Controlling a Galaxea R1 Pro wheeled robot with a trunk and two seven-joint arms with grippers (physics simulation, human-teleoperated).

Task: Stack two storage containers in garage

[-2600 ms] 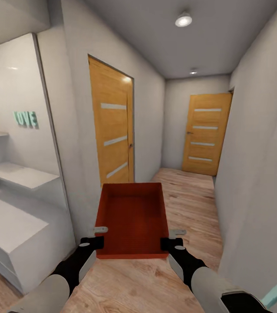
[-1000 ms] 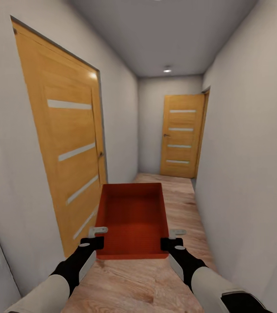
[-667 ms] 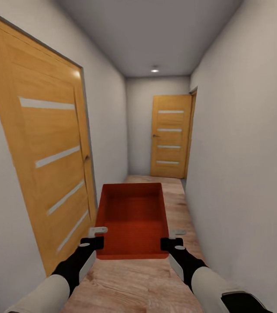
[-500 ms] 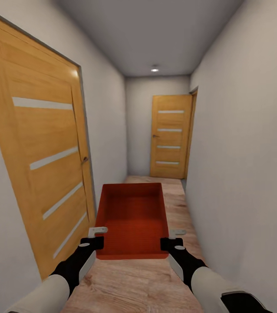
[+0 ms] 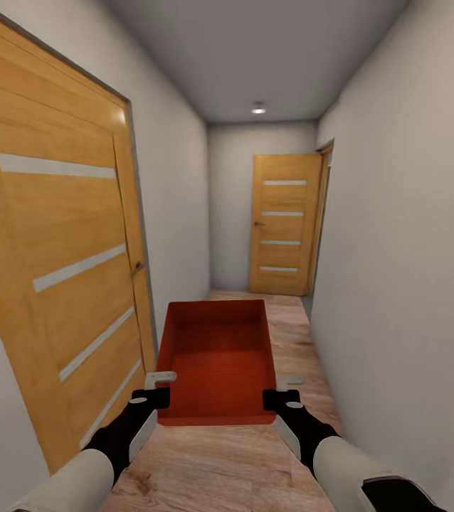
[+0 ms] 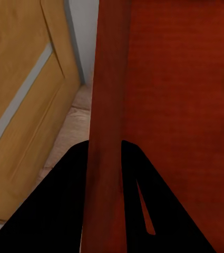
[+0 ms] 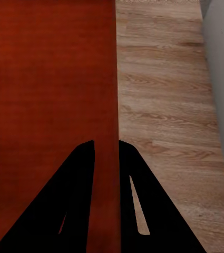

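1. Narrow hallway, white walls (image 5: pixel 405 235), grey ceiling (image 5: pixel 255 50) with one round ceiling light (image 5: pixel 258 108).
2. Light wood plank floor (image 5: pixel 220 462) runs to the far end.
3. Orange-wood near door (image 5: pixel 56 249) with pale glass slits on the robot's left, close by; its handle sits at the door's far edge.
4. Second door, the far door (image 5: pixel 281 224), same style, open, at the hallway's end.
5. One storage container (image 5: pixel 216 359), orange-red, open top, nothing inside, held level in front of the robot above the plank floor, long side pointing down the hall.
6. Left pincer (image 5: pixel 157 387) clamped on the container's left wall near its near corner; the left wrist view shows the wall (image 6: pixel 105 105) sandwiched between the two dark fingers (image 6: pixel 64 211), one inside the bin, one outside.
7. Right pincer (image 5: pixel 284 390) clamped on the container's right wall near its near corner; the right wrist view shows the wall edge (image 7: pixel 116 105) between its fingers (image 7: pixel 143 211), plank floor on the outer side.
8. Both arms, black wrists with pale forearms, reach forward from the lower corners of the head view, container between them.
9. Container sits just beside the near door's lower edge, apart from the right wall.
10. Container's near end touches neither arm beyond the pincers.
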